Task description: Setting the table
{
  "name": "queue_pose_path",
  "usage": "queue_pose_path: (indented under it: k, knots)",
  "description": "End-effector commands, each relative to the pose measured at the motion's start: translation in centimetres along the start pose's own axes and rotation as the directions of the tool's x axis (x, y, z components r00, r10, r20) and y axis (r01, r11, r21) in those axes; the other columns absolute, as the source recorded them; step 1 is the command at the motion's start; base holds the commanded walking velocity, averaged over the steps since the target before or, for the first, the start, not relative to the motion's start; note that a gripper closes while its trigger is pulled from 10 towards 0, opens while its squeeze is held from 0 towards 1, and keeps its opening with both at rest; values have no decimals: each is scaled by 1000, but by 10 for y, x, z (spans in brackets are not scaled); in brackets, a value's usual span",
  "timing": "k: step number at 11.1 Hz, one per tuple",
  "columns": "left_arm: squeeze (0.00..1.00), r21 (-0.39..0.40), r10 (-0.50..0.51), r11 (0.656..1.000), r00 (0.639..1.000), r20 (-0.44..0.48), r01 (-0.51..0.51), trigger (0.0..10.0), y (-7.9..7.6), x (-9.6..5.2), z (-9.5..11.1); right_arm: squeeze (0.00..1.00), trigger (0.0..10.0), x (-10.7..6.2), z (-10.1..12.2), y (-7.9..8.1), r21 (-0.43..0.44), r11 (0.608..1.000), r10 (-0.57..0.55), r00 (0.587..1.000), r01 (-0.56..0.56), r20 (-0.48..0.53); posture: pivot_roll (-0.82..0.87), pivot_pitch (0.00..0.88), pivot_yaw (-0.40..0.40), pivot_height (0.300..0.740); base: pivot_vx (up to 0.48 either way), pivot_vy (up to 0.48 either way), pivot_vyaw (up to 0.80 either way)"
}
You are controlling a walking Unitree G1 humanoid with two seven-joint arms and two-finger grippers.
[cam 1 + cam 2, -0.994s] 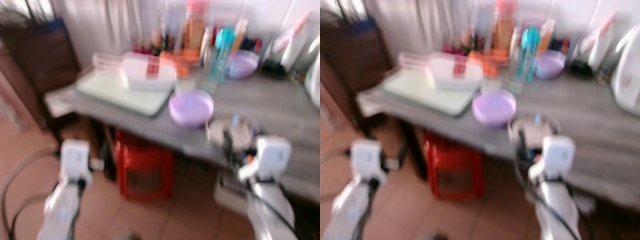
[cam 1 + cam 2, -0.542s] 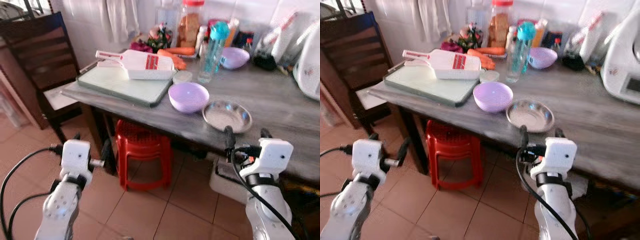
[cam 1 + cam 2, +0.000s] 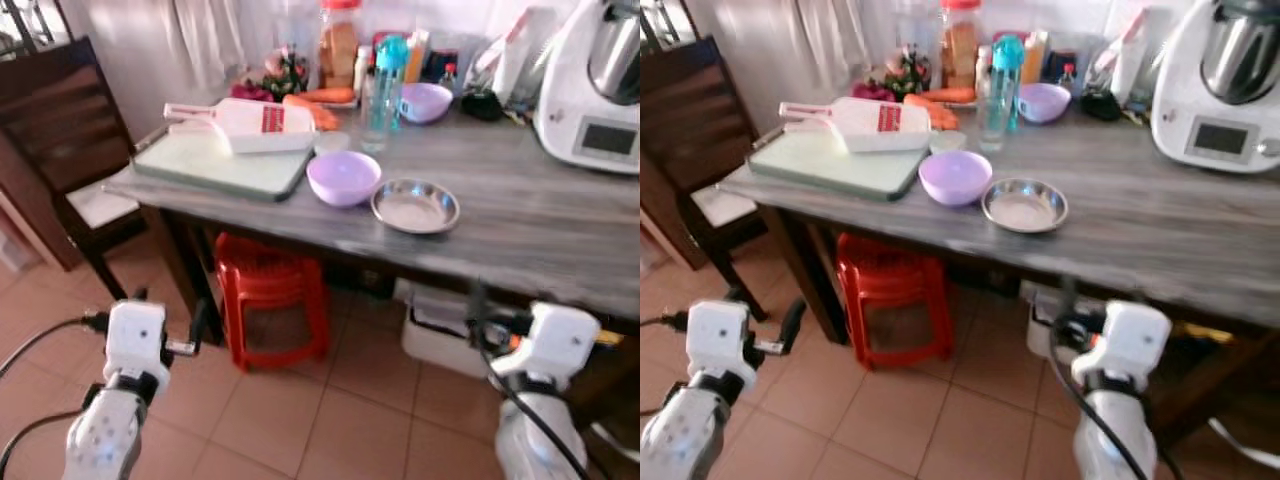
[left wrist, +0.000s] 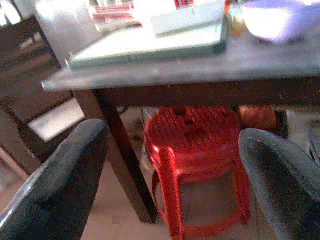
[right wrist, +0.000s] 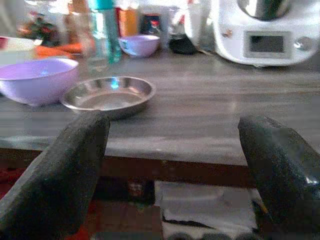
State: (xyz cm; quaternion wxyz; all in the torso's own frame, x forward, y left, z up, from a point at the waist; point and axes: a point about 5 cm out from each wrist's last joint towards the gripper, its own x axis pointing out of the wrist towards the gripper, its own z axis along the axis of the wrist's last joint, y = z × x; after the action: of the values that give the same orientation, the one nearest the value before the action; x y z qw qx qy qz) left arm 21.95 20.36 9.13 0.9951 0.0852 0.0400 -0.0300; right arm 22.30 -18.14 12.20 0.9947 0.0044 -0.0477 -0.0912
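Right now we stand back from the worktop [image 3: 520, 215] with both tools low in front of its near edge, the left tool [image 4: 175, 175] and the right tool [image 5: 172, 165] each with fingers spread wide and holding nothing. Seen from our head, the steel dish [image 3: 415, 205] lies at about one o'clock, near the front edge, just beside the lilac bowl [image 3: 343, 177] at twelve. We judge the dish light, stiff and slippery, so its raised rim is the place to pinch. Bare worktop opens toward three o'clock; the cutting board [image 3: 225, 165], bottle [image 3: 380, 80] and white appliance [image 3: 590, 85] crowd the rest. A red stool [image 3: 270, 305] sits underneath.
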Motion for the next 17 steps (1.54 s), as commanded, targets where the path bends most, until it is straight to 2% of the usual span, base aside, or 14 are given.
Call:
queue_pose_path:
  k: [1,3,4,8,10,11,12,14,16,17]
  knots:
    - [0,15,-30,999,999,17,29,10000,-8,3,1,0,10000,-1,2,2,-13,999,37,999,-37,6,74,58,5,740,0,0,0]
    - [0,0,-38,999,999,18,38,10000,-13,5,-1,0,10000,0,2,4,-32,997,74,997,-74,2,73,58,-4,740,0,0,0]
    - [0,-19,-28,999,999,23,29,10000,-14,6,0,0,10000,2,2,1,-29,997,73,997,-73,-2,73,58,-16,740,0,0,-494]
    - [0,-51,-22,998,998,60,25,10000,-21,13,9,0,10000,10,-1,6,-63,978,199,980,-200,-31,92,50,-24,740,0,0,-725]
    - [0,-56,-31,998,997,75,35,10000,-24,17,14,0,10000,10,4,8,-24,970,241,970,-242,-43,93,50,-18,740,0,0,-591]
    - [0,-66,-65,995,994,84,71,10000,-30,21,16,0,10000,6,7,17,7,962,274,961,-273,-40,68,45,16,740,0,0,0]
    - [0,-59,-71,995,992,107,77,10000,-33,25,20,0,10000,6,11,20,16,969,245,969,-245,-20,68,45,16,740,0,0,0]
    - [0,-58,-33,997,989,146,42,10000,-26,30,30,0,10000,7,20,21,37,982,186,982,-187,27,60,57,16,740,0,0,0]
    - [0,-80,70,995,985,159,-58,10000,-15,26,30,0,10000,7,25,17,-16,992,125,989,-124,76,58,62,-5,740,0,0,0]
    - [0,-86,82,994,982,172,-68,10000,-16,26,34,0,10000,8,27,14,-18,994,107,991,-106,81,69,68,-19,740,0,0,0]
